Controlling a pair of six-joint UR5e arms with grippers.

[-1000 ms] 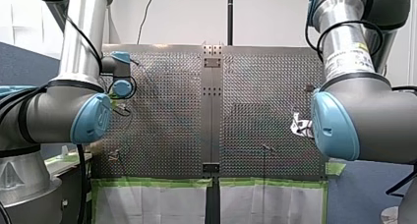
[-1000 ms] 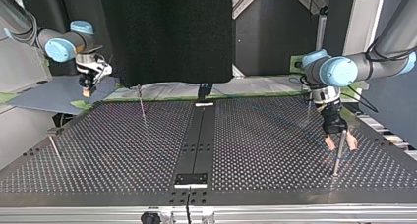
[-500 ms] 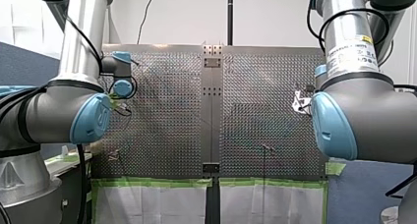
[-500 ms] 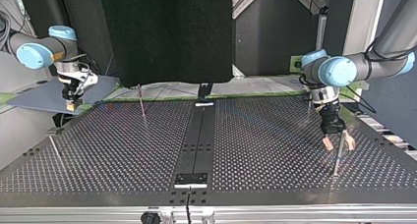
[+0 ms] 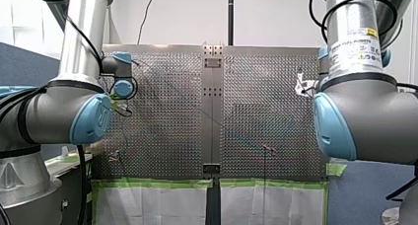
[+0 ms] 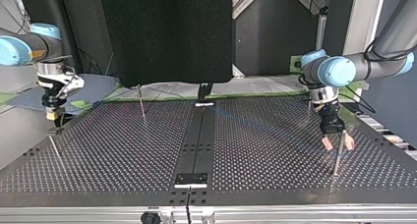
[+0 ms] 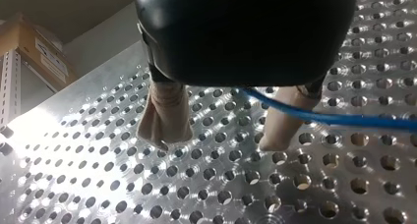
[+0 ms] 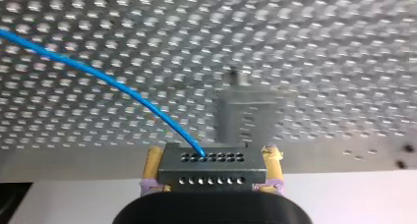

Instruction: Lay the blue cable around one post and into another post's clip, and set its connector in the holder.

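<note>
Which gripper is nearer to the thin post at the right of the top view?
Left. My left gripper hangs close by the post; my right gripper is far off at the view's left.

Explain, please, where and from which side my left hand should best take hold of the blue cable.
Probably the straight stretch of the blue cable just beside the left hand. It is thin and runs across one beige pad, not clearly between the two. Come down toward the perforated table with the open pads either side, closing across its line.
</note>
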